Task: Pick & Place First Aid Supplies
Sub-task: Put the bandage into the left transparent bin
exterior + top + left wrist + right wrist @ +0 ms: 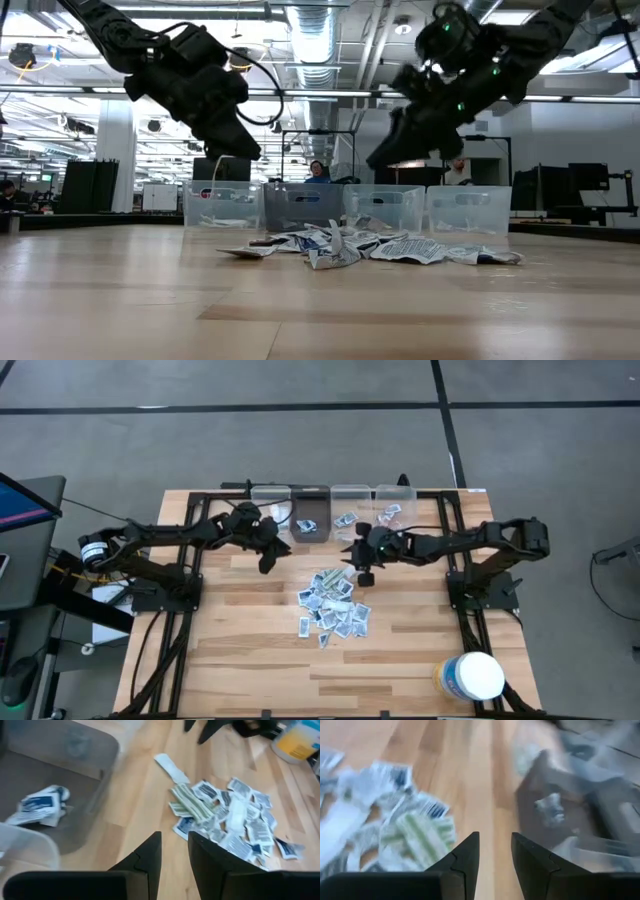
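Hovering over tabletop (250, 650) | right claw (363, 572), unclenched and carrying nothing, sitting nearer the packet pile (333, 607), which is lying just front-left of it | left claw (268, 556), unclenched and bare, waiting beside clear bins (330, 495)

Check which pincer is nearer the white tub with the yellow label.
Right. The right pincer hovers over the packet pile's far edge, up-table from the tub. The left pincer is farther, by the bins.

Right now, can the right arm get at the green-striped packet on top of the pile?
Probably yes. The right end effector hangs open and empty above the pile, and the green-striped packet lies exposed just ahead. The left end effector is off by the bins.
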